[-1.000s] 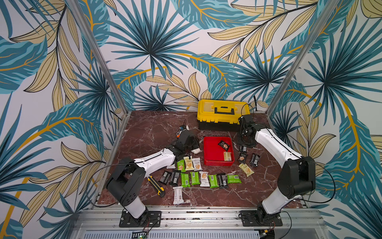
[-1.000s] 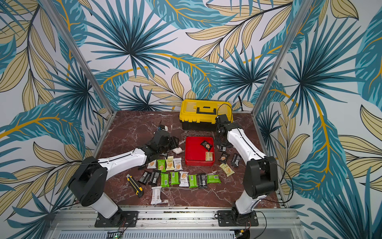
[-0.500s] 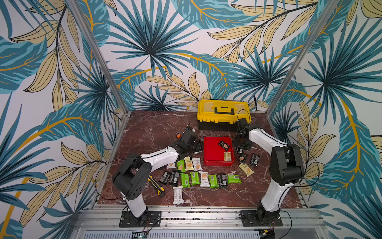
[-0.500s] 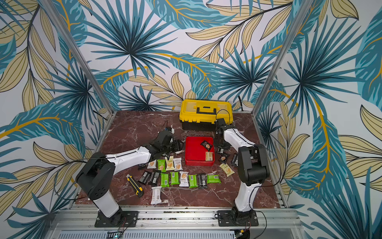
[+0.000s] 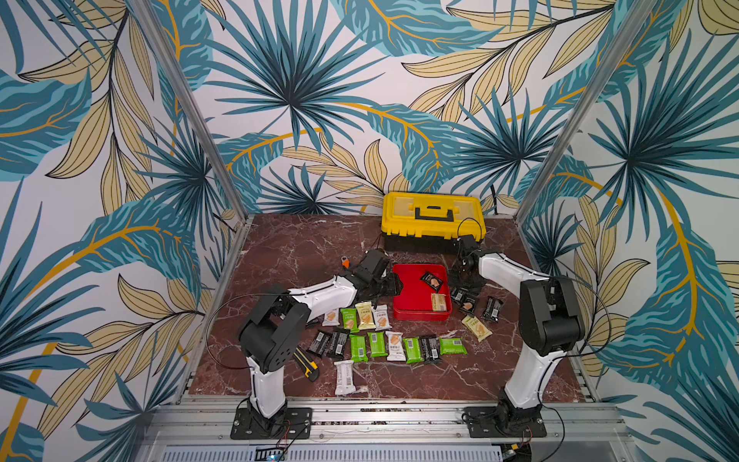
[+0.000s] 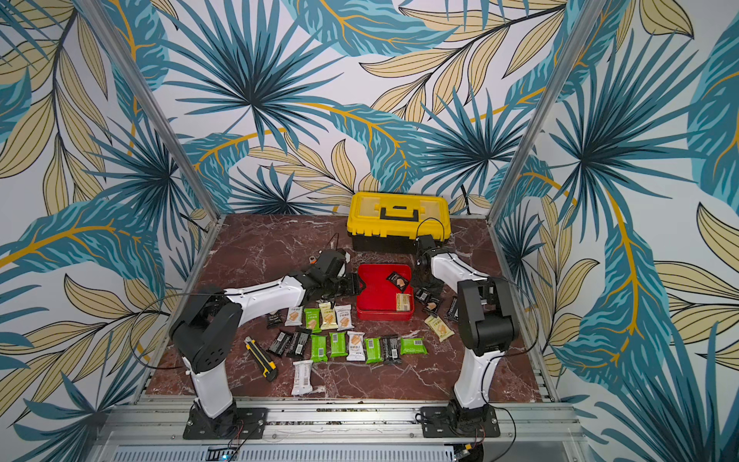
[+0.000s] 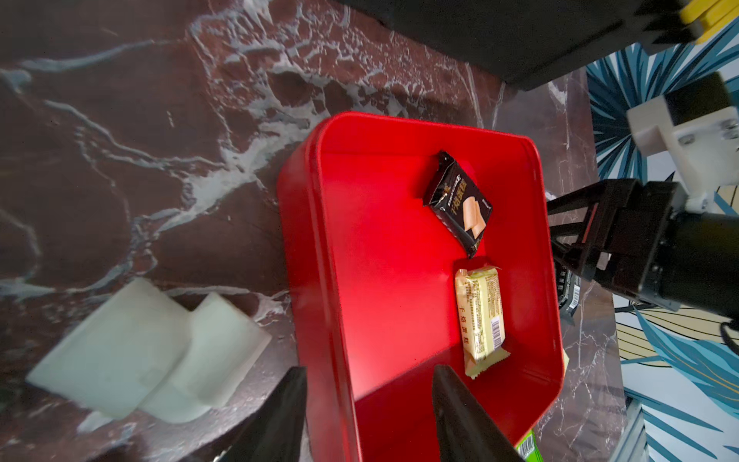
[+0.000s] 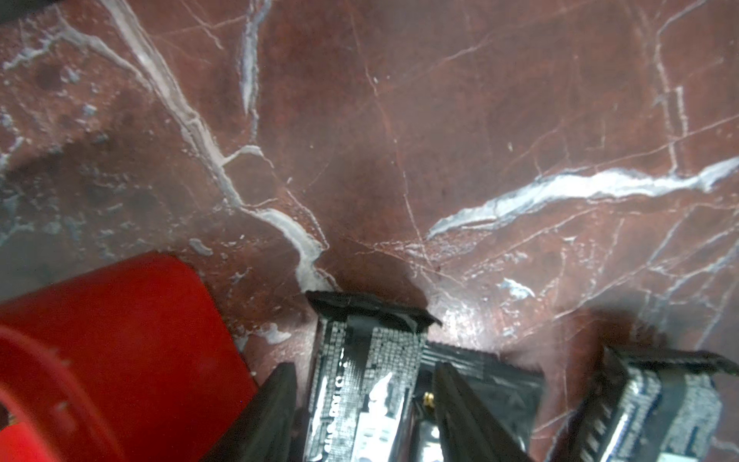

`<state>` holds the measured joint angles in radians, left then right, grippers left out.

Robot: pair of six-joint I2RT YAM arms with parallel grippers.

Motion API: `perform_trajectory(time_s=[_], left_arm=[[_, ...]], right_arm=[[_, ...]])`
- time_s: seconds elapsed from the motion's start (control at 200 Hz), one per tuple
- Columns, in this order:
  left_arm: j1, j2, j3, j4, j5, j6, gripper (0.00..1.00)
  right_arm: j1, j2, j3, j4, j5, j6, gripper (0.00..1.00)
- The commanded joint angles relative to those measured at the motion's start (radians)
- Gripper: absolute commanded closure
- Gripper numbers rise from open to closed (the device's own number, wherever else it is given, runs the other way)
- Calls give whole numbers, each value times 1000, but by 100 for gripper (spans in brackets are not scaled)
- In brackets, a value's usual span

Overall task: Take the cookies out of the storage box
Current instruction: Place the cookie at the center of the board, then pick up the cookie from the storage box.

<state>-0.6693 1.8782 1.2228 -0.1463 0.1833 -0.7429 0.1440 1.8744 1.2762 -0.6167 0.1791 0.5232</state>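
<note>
While most cookies [image 5: 377, 344] lie on the table [image 5: 300, 248] outside the storage box [image 5: 412, 298], a black packet [image 7: 460, 208] and a cream packet [image 7: 480, 316] are left inside, the left gripper [image 7: 368, 370] spread empty astride its wall, the right gripper [image 8: 364, 366] parted around a dark packet [image 8: 372, 336] beside it.

The table [image 5: 304, 256] looks like polished red-brown marble with white veins and a soft sheen. The storage box [image 7: 384, 304] is smooth, glossy red; whether it is painted metal or plastic cannot be told. The cookies [image 5: 378, 344] are wrapped in shiny plastic film with crimped ends, as are the black packet [image 7: 458, 208] at 1 o'clock in the box and the cream packet [image 7: 480, 316] at 4 o'clock. At the table's 1 o'clock, the toolbox [image 5: 432, 218] is matt moulded plastic. The frame rail [image 5: 360, 416] at 6 o'clock looks like brushed aluminium. The left arm [image 5: 324, 294] and right arm [image 5: 504, 272] have smooth white shells and matt black joints.
</note>
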Motion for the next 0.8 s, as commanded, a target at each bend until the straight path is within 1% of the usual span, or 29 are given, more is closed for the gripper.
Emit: perform_trajectory(time_s=[0.0,0.115,0.175,0.366,0.501,0.626,0.791], left_arm=[[-7,24,59,-38,21,13,48],[-9,40,71,-51,12,7,54],[-11,45,72,-58,4,1,55],[-13,42,64,-72,-19,-12,59],[-13,39,60,-75,-28,-18,62],[-15,37,61,-84,-39,-20,64],[-15,35,66,-117,-64,-18,69]], right_arm=[[1,-81,-6,-20,16,1,39],[9,-132,25,-85,-21,-8,39],[36,-145,41,-117,-43,-18,39],[195,-152,79,-199,-19,-37,39],[288,-97,101,-226,14,-32,39],[305,-48,95,-226,30,-19,40],[307,-17,76,-220,83,-17,40]])
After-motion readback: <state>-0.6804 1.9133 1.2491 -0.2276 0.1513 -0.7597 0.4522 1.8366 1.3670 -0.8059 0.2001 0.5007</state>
